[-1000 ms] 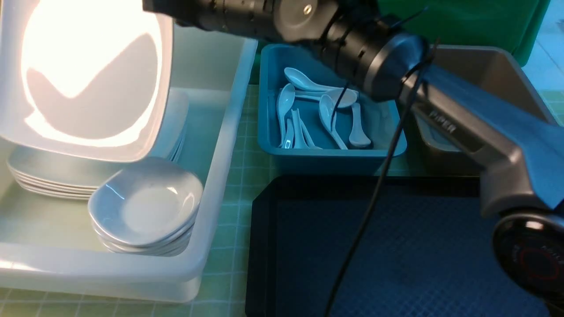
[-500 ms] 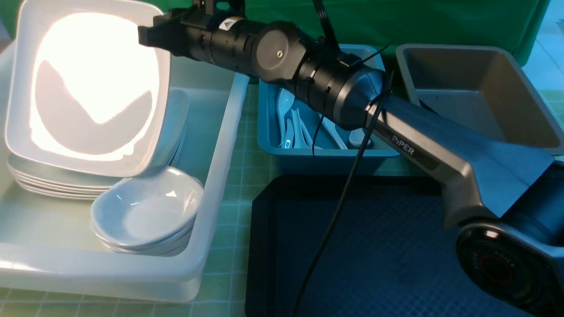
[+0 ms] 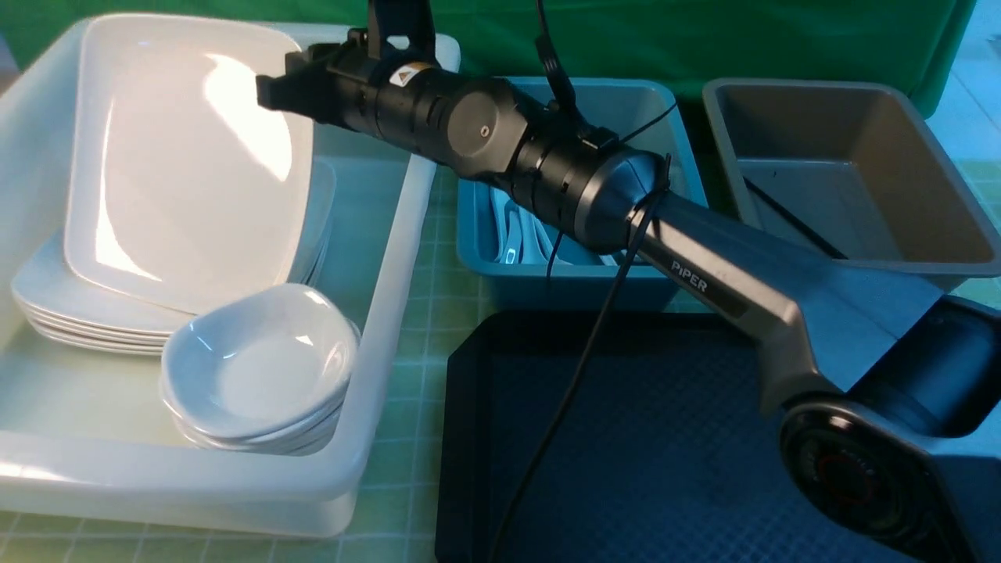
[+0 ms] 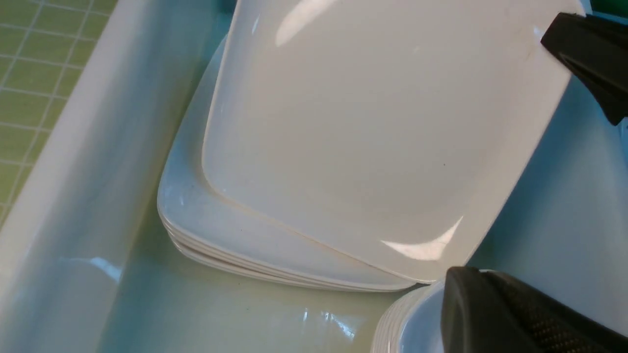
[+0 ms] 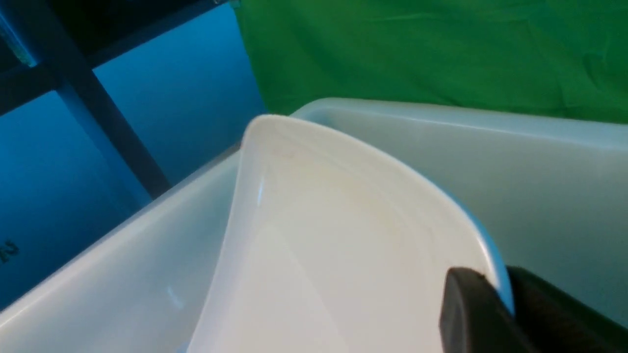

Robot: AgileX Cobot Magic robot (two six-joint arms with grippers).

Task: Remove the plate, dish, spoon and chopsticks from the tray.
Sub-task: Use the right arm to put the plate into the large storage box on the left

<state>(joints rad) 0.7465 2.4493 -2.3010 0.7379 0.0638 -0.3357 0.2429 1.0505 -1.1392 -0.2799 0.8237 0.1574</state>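
Observation:
The large white plate (image 3: 188, 156) hangs tilted over a stack of like plates (image 3: 47, 313) in the white bin (image 3: 391, 258). My right gripper (image 3: 270, 86) is shut on its right rim, and the right wrist view shows both fingers (image 5: 471, 314) clamped on the rim (image 5: 343, 235). In the left wrist view the plate (image 4: 373, 132) lies low over the stack; I cannot tell if it touches. My left gripper (image 4: 579, 274) shows one finger (image 4: 490, 314) with a bare pad, holding nothing, above the small dishes (image 4: 407, 323). The black tray (image 3: 469, 438) holds nothing that I can see.
A stack of small deep dishes (image 3: 258, 367) sits at the white bin's near right corner. The blue bin (image 3: 485, 258) holds white spoons (image 3: 512, 234), mostly behind my right arm. The brown bin (image 3: 899, 258) holds black chopsticks (image 3: 790, 219).
My right arm has lowered the plate and laid it flatter over the stack. The bright glare on the plate has shrunk.

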